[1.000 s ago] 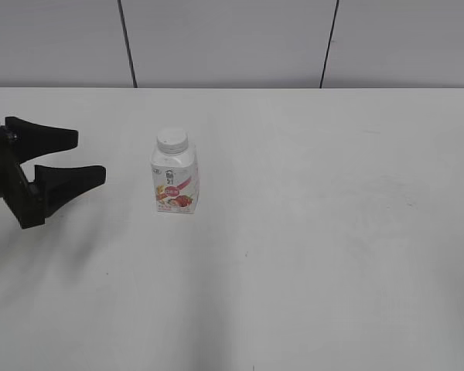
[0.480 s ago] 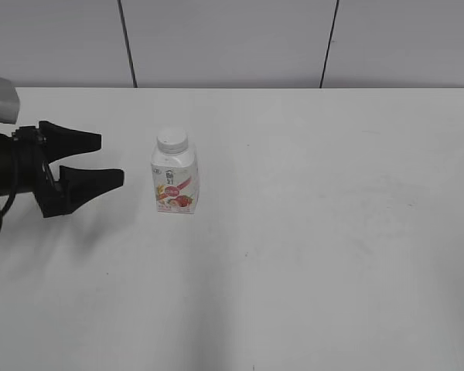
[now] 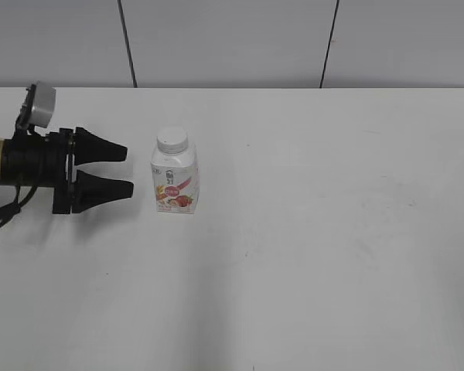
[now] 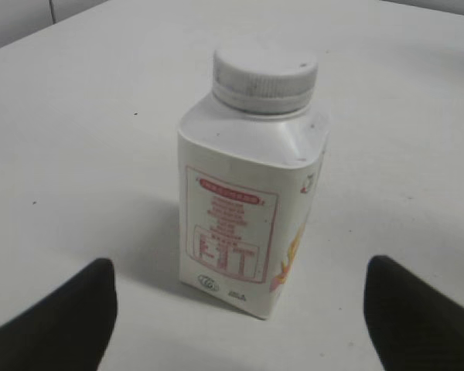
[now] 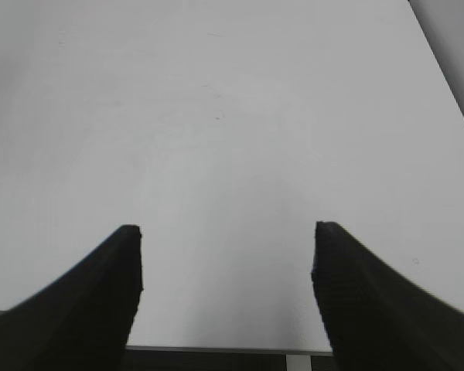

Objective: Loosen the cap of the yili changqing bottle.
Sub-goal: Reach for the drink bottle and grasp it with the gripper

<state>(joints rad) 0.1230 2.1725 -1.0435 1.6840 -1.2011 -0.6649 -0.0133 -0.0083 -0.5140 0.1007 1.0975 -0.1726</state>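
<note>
Exterior view: bottle [image 3: 175, 182] upright on tabletop [image 3: 332, 232], cap [image 3: 172, 140] on, contents hidden | left tool [image 3: 127, 171] jaws apart, empty, just left of bottle, nearer than a second ago | right tool [image 5: 226, 263] jaws apart, empty, over bare tabletop

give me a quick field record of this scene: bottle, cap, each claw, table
bottle: yili changqing bottle upright on the table, strawberry label
cap: white cap on the neck, nothing touching it
left claw: left claw open, level with the bottle, just left of it, not touching
right claw: right claw open, empty, over bare table
contact: none
</note>
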